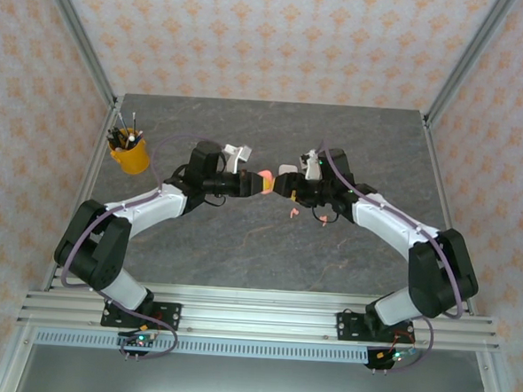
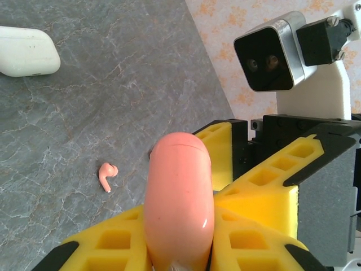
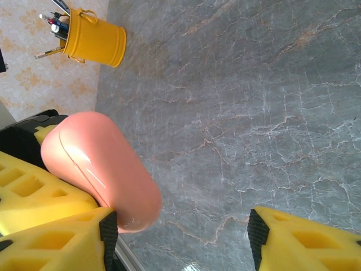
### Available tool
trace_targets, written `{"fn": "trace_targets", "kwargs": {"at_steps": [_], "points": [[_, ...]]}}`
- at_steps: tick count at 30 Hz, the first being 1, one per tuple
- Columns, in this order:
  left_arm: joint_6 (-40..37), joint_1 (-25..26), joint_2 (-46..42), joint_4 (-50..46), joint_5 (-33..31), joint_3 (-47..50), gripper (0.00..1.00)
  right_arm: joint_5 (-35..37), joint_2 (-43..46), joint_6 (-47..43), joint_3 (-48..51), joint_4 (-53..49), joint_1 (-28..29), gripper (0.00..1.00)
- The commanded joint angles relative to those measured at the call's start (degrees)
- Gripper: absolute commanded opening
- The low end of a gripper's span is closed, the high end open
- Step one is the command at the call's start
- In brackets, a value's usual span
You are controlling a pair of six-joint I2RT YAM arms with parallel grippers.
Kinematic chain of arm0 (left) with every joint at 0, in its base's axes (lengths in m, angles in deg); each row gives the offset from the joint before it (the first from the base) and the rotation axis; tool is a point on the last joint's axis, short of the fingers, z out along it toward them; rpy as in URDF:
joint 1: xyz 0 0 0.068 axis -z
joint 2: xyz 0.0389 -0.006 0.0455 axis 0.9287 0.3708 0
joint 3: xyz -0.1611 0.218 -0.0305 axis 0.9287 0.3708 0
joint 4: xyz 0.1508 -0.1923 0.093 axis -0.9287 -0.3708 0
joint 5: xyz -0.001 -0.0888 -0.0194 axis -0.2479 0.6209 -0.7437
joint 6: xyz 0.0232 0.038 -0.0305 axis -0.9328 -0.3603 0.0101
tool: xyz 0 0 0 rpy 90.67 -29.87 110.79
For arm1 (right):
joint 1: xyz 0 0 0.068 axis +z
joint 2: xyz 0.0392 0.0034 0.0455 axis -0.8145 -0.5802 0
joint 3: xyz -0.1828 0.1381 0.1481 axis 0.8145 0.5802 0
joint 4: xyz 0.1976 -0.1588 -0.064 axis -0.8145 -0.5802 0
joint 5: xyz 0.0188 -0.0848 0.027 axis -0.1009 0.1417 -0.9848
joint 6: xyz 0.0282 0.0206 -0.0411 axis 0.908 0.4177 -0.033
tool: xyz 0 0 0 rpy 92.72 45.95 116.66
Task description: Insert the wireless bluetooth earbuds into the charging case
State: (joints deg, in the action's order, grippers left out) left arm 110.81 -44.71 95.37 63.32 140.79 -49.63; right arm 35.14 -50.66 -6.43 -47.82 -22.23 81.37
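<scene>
Coral-pink charging case (image 2: 179,209) is held above the table (image 3: 254,113), pinched tight between the left gripper's (image 2: 179,248) jaws. The right gripper (image 3: 180,234) gapes wide, one finger just beside the case, gripping nothing. Two pink earbuds lie on the table near the case.

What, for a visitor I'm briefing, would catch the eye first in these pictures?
A coral-pink case held above the middle of the table, clamped in the left gripper, with the right gripper open at its other end. Nearby two pink earbuds lie on the table, and a yellow pen cup stands far left.
</scene>
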Motion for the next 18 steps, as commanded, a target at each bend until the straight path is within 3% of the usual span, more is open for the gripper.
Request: {"fn": "trace_targets", "kwargs": {"at_steps": [1,11,18], "points": [[-1.5,0.3,-1.9,-0.4,3.4,-1.6,0.00,3.5,-1.2,-1.3,-0.7,0.1,-1.4,0.62],[-3.7,0.3,-3.5,-2.8,3.3,-1.6,0.00,3.6,1.1,-1.1,0.3,-1.5,-4.0,0.61],[-3.2,0.3,-3.1,-1.8,3.2,-1.4,0.00,-1.0,5.5,0.6,0.4,-0.3,-4.1,0.61]]}}
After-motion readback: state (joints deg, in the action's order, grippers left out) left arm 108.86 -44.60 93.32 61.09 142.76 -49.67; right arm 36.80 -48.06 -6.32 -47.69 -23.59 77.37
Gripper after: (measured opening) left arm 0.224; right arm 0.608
